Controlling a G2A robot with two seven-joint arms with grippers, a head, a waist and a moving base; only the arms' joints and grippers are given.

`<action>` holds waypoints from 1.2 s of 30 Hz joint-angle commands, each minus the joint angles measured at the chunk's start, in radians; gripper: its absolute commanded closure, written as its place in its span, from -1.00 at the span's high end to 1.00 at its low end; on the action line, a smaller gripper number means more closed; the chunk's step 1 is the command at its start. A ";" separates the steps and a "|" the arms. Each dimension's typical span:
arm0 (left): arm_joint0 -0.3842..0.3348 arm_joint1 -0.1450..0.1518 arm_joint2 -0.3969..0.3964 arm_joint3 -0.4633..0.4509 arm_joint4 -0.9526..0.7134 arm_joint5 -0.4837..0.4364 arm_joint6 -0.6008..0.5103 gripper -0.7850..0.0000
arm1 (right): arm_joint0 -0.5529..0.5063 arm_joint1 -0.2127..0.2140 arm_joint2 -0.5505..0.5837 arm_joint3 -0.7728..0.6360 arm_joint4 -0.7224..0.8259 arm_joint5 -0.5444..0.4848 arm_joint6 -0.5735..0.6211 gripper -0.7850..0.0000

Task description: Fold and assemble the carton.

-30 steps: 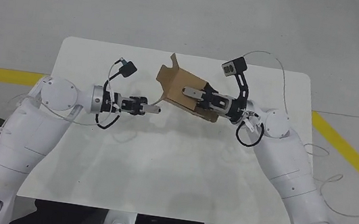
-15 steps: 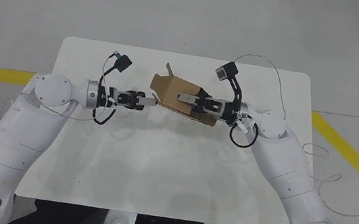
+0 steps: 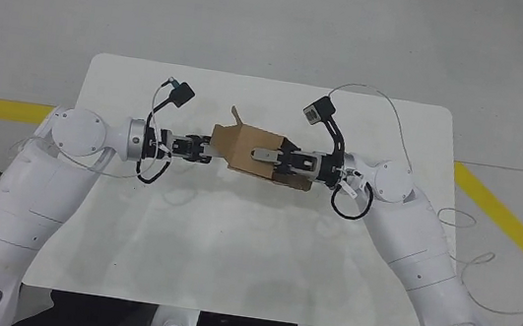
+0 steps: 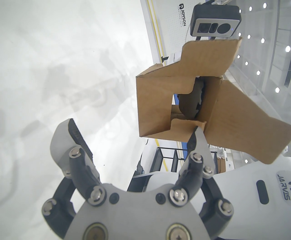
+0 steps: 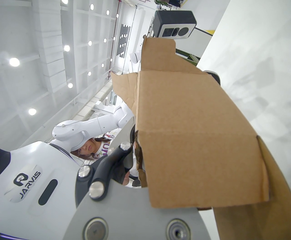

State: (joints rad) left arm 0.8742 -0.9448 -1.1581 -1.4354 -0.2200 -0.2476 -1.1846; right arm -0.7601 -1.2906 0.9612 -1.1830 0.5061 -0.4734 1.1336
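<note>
Carton (image 3: pixel 244 146) swung level; left fingers (image 4: pixel 198 145) touching it

Illumination is bright and diffuse. The ceiling lamps (image 5: pixel 14 61) bloom in both wrist views, which curve at the edges. The counter (image 3: pixel 226 278) carries a soft sheen toward 6 o'clock.

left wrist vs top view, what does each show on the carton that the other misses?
Left wrist: the carton's open end, flaps spread, a dark ridged pad inside; the left gripper open, one fingertip at a flap edge. Top: the table's full outline and the right gripper clamped on the carton's other end. Both: carton and left gripper, meeting end-on.
</note>
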 commanded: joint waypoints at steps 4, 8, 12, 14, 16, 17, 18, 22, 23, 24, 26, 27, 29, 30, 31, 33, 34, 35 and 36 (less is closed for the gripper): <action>0.001 0.000 0.007 -0.003 0.002 0.000 -0.007 1.00 | 0.004 -0.004 -0.010 0.004 0.002 0.001 0.007 -1.00; 0.001 -0.001 0.011 -0.010 0.003 0.001 -0.009 1.00 | 0.009 -0.008 -0.018 0.012 0.004 -0.001 0.008 -1.00; 0.002 0.000 0.013 -0.015 0.005 0.001 -0.012 1.00 | 0.013 -0.011 -0.020 0.020 0.009 -0.003 0.010 -1.00; 0.002 0.000 0.014 -0.015 0.006 0.000 -0.014 1.00 | 0.014 -0.012 -0.021 0.023 0.009 -0.005 0.011 -1.00; 0.002 0.000 0.015 -0.015 0.008 0.002 -0.015 1.00 | 0.015 -0.013 -0.020 0.027 0.010 -0.005 0.010 -1.00; 0.002 0.000 0.015 -0.016 0.008 0.002 -0.015 1.00 | 0.015 -0.013 -0.019 0.028 0.010 -0.006 0.009 -1.00; 0.002 0.001 0.015 -0.016 0.008 0.001 -0.015 1.00 | 0.015 -0.013 -0.019 0.029 0.010 -0.007 0.009 -1.00; 0.001 0.001 0.016 -0.017 0.009 0.002 -0.017 1.00 | 0.016 -0.013 -0.012 0.037 0.014 -0.009 0.011 -1.00; 0.001 0.001 0.015 -0.016 0.008 0.002 -0.016 1.00 | 0.016 -0.013 -0.008 0.040 0.015 -0.010 0.011 -1.00; 0.001 0.001 0.013 -0.015 0.007 0.002 -0.015 1.00 | 0.015 -0.012 -0.005 0.043 0.016 -0.010 0.011 -1.00; 0.001 0.002 0.009 -0.010 0.004 0.002 -0.014 1.00 | 0.013 -0.010 0.002 0.049 0.017 -0.007 0.016 -1.00; 0.000 0.003 0.006 -0.005 0.002 0.002 -0.013 1.00 | 0.012 -0.008 0.006 0.053 0.015 -0.002 0.022 -1.00; -0.002 0.004 -0.002 0.008 0.000 0.001 -0.005 1.00 | 0.008 -0.005 0.012 0.057 0.012 0.011 0.039 -1.00; -0.003 0.005 -0.007 0.016 -0.002 0.001 -0.002 1.00 | 0.005 -0.002 0.016 0.059 0.008 0.019 0.050 -1.00; -0.005 0.005 -0.012 0.022 -0.003 0.000 0.002 1.00 | 0.001 0.000 0.018 0.060 0.004 0.030 0.063 -1.00; -0.007 0.007 -0.023 0.037 -0.003 -0.001 0.011 1.00 | -0.006 0.005 0.019 0.056 -0.009 0.055 0.099 -1.00; -0.010 0.008 -0.027 0.043 0.002 -0.001 0.015 1.00 | -0.011 0.007 0.017 0.052 -0.013 0.067 0.116 -1.00; -0.011 0.008 -0.030 0.049 0.002 0.000 0.019 1.00 | -0.015 0.009 0.014 0.048 -0.019 0.079 0.134 -1.00; -0.013 0.009 -0.031 0.054 0.001 0.001 0.021 1.00 | -0.019 0.010 0.009 0.043 -0.023 0.090 0.151 -1.00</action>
State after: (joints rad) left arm 0.8626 -0.9363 -1.1884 -1.3861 -0.2184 -0.2478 -1.1660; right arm -0.7763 -1.2815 0.9743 -1.1359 0.4864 -0.3932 1.2688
